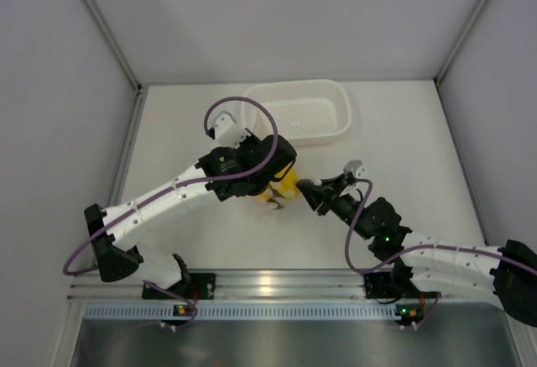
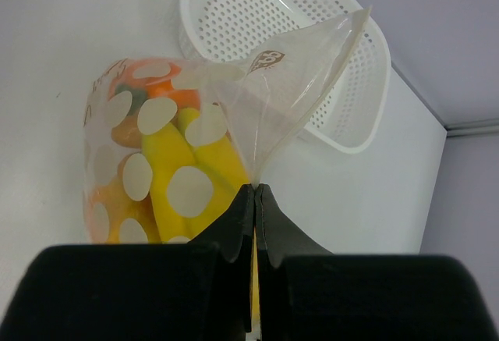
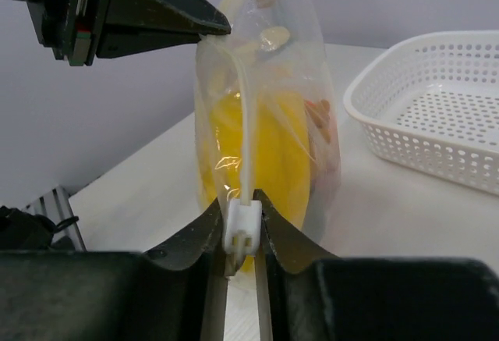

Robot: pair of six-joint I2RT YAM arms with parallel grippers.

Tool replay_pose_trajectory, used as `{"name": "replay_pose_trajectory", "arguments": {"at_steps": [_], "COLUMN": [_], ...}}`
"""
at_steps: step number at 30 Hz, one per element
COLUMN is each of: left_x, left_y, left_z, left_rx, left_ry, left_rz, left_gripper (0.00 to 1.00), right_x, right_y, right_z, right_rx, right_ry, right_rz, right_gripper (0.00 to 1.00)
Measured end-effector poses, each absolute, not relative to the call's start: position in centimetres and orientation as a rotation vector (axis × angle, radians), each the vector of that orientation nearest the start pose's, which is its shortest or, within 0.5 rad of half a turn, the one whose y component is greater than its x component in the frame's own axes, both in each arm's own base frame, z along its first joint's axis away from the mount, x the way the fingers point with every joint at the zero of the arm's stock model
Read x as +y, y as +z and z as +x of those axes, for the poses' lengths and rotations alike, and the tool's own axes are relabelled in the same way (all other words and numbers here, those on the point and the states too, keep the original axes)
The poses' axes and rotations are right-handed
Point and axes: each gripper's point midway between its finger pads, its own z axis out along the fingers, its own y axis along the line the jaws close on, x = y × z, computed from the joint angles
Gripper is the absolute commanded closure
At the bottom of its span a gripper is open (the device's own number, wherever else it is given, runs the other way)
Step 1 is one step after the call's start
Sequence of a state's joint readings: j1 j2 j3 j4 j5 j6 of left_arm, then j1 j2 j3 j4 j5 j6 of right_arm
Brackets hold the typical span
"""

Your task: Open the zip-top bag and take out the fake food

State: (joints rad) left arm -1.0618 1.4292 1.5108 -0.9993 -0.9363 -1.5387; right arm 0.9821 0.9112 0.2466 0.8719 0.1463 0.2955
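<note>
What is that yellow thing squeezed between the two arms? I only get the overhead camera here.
Observer: A toy banana inside a clear zip-top bag printed with white dots. The left wrist camera shows it close up.
Operator: Is either claw actually holding the bag?
Observer: Yes. The left gripper is shut on a fold of the bag's clear plastic.
Operator: And the other one?
Observer: The right gripper has its fingers closed on the white slider of the bag's zip.
</note>
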Motion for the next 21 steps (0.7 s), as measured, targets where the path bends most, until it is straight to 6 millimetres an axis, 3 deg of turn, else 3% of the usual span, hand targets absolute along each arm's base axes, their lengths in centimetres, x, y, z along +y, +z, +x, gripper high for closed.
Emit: {"name": "replay_pose_trajectory", "arguments": {"at_steps": [1,8,9,11,15,16,18,19,21], "left_x": [-24.8,-25.0,-25.2,-25.5,-24.7,-24.3,-23.9,-23.7,-23.9], "left_y": [28.6,28.6,28.5,28.7,28.9,28.9,29.2,29.3,29.7], "left_z": [27.2,27.0,26.9,26.8,27.2,27.4,27.5,27.5,27.4], "left_rx": [1.913,1.925,1.935,1.958,1.947,1.944,1.943,1.947,1.959], "left_ry": [-0.394,-0.390,-0.389,-0.387,-0.335,-0.319,-0.300,-0.291,-0.288], "left_rz": [-0.827,-0.800,-0.788,-0.747,-0.706,-0.694,-0.673,-0.648,-0.590], "left_gripper": [1.00,0.99,0.91,0.85,0.49,0.28,0.07,0.02,0.02], "right_x": [27.6,27.0,26.8,26.4,25.4,25.2,24.8,24.6,24.3], "right_y": [23.2,24.1,24.3,24.1,23.3,23.0,22.4,22.1,22.1], "right_z": [20.0,19.2,19.0,18.7,18.2,18.1,17.9,17.8,17.7], "right_rx": [1.383,1.344,1.342,1.351,1.407,1.426,1.468,1.490,1.516], "right_ry": [0.964,0.975,0.973,0.956,0.894,0.879,0.843,0.825,0.798], "right_rz": [-0.363,-0.384,-0.391,-0.413,-0.475,-0.490,-0.526,-0.545,-0.574], "right_gripper": [0.91,1.00,1.00,1.00,1.00,1.00,1.00,1.00,1.00]}}
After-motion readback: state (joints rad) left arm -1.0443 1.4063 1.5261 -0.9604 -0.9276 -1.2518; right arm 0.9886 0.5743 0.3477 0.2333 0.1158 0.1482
